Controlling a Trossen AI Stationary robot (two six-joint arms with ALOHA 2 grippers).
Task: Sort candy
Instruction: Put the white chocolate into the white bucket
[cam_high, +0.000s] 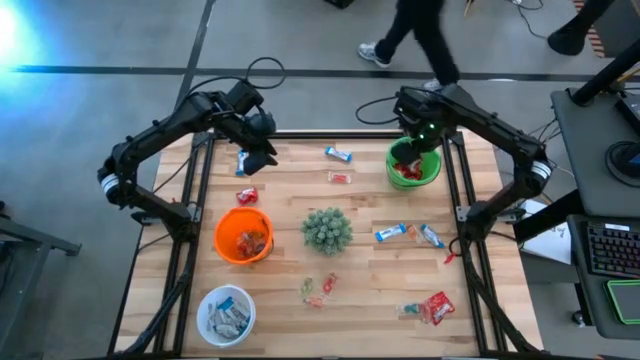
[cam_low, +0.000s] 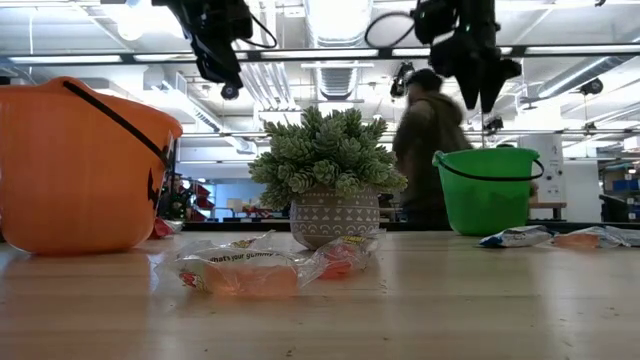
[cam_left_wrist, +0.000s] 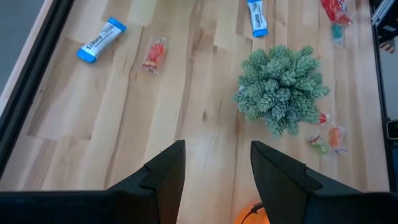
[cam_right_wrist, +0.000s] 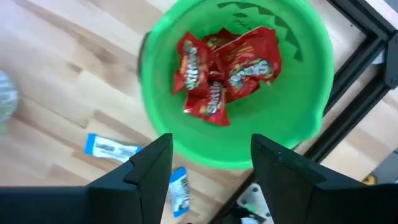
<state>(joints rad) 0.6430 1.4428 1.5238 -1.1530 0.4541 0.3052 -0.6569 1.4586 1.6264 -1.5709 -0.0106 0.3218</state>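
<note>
The candy lies scattered over the wooden table: blue-and-white bars (cam_high: 338, 154) (cam_high: 390, 233), red packets (cam_high: 435, 307), small green and pink pieces (cam_high: 318, 290). Red packets (cam_right_wrist: 224, 65) lie in the green bowl (cam_high: 435, 170) at the far right. My right gripper (cam_right_wrist: 211, 155) hangs open above that bowl, pointing down, with nothing between its fingers. My left gripper (cam_left_wrist: 217, 168) is open and empty above the table's far left (cam_high: 258, 152), slanting down toward the middle. A blue bar (cam_left_wrist: 101, 40) and an orange-red piece (cam_left_wrist: 154, 55) lie ahead of it.
A spiky green plant in a pot (cam_high: 327, 230) stands mid-table. An orange bowl (cam_high: 222, 240) with candy sits left of it, a white bowl (cam_high: 208, 300) with wrappers at the near left. Black frame rails (cam_high: 190, 230) run along both sides. A person (cam_high: 425, 40) walks beyond the far edge.
</note>
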